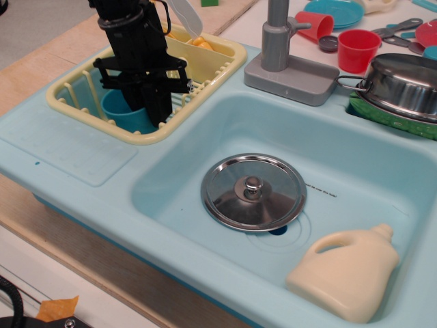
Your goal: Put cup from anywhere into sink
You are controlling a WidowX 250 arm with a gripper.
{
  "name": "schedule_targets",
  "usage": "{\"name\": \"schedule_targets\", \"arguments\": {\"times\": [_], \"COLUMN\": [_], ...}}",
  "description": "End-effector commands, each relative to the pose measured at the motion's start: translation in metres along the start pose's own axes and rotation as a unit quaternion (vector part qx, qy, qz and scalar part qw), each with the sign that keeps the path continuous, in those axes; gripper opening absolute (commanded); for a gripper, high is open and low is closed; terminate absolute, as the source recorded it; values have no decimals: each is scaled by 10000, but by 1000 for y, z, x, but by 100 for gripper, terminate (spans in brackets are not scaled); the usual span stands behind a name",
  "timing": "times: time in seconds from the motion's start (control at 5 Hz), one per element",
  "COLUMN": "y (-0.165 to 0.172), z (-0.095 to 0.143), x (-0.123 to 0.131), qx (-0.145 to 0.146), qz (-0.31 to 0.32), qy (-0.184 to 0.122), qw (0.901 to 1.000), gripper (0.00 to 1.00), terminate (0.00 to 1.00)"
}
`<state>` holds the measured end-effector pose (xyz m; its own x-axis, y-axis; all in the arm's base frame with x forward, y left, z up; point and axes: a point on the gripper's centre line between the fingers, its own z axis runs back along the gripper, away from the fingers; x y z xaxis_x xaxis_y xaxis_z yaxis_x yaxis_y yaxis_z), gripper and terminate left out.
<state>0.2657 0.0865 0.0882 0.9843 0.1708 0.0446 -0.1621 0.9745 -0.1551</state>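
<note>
The teal-blue cup [118, 111] stands upright in the near part of the pale yellow dish rack [74, 87], left of the sink. My black gripper [153, 108] has come down from above onto the cup's right side. Its fingers are drawn together over the cup's right wall and appear shut on it, and they hide that side of the cup. The light-blue sink [355, 167] lies to the right, with a grey faucet [276, 34] behind it.
In the basin lie a round steel lid [252, 191] and a cream toy detergent bottle [348, 270]. A steel pot [403, 85] sits at the sink's back right. Red cups [358, 49] and dishes stand behind. Yellow items lie at the rack's back [203, 44].
</note>
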Motion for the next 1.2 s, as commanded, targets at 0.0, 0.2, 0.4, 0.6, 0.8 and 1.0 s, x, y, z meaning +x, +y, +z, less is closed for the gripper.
{"name": "schedule_targets", "arguments": {"times": [0.0, 0.2, 0.4, 0.6, 0.8, 1.0], "y": [-29, -69, -116, -160, -192, -192], "z": [66, 92, 91, 72, 47, 33], "x": [7, 7, -7, -24, -49, -61], "qx": [613, 604, 332, -118, -498, -1294], "qz": [-182, -363, -541, -700, -537, -609], "qy": [-392, -534, -637, -407, -297, -131], "qw": [9972, 9961, 9959, 9967, 9969, 9896], "gripper": [0, 0, 0, 0, 100, 100], "terminate": [0, 0, 0, 0, 0, 0]}}
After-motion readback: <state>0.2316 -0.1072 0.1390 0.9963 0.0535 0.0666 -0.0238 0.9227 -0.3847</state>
